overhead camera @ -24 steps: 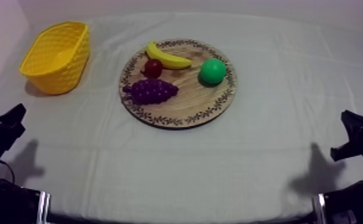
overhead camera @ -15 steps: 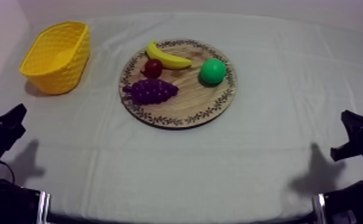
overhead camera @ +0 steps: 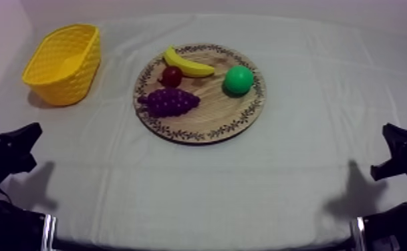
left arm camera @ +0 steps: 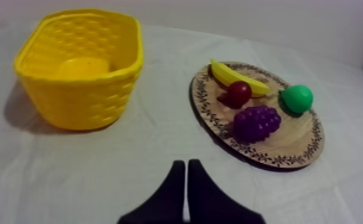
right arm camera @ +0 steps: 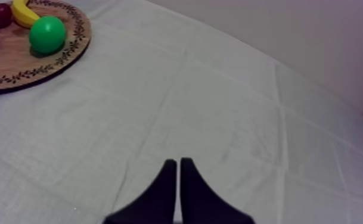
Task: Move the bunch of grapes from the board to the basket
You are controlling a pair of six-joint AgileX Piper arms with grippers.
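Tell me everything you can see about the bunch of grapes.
The bunch of grapes is a dark purple, glossy, plastic-looking oval cluster of small round bumps. It lies flat on the wooden board, on the side toward the yellow basket, close to the patterned rim and beside the small red fruit; nothing grips it.

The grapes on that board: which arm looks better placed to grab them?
Probably the left. The bunch of grapes lies on the left part of the wooden board, and the yellow basket stands at that side, both ahead of the left gripper. The right gripper sits at the near right corner of the table, well to the right of the board.
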